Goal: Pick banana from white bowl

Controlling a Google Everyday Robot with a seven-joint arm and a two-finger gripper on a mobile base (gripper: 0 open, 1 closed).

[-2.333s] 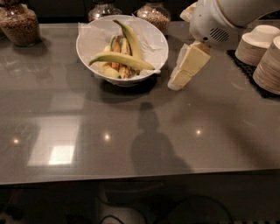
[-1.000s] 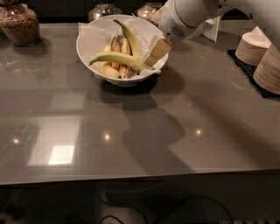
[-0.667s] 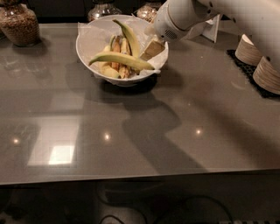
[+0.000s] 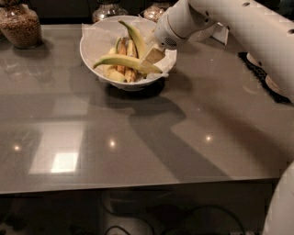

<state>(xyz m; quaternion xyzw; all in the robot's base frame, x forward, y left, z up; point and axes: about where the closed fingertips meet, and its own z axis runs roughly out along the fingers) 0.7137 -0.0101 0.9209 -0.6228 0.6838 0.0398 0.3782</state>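
The white bowl, lined with crumpled white paper, stands at the back of the grey counter. The long yellow banana with greenish tips lies across it, over short orange-yellow pieces, beside a more upright yellow banana. My gripper reaches down from the upper right into the bowl's right side, its cream fingertips at the banana's right end.
A glass jar of brown nuts stands at the back left, and two more jars behind the bowl. Stacked white dishes on a dark mat sit at the right edge. My white arm spans the upper right.
The gripper has moved left from beside the bowl and lowered over its right rim onto the banana's right end. Bowl and fruit have not moved.
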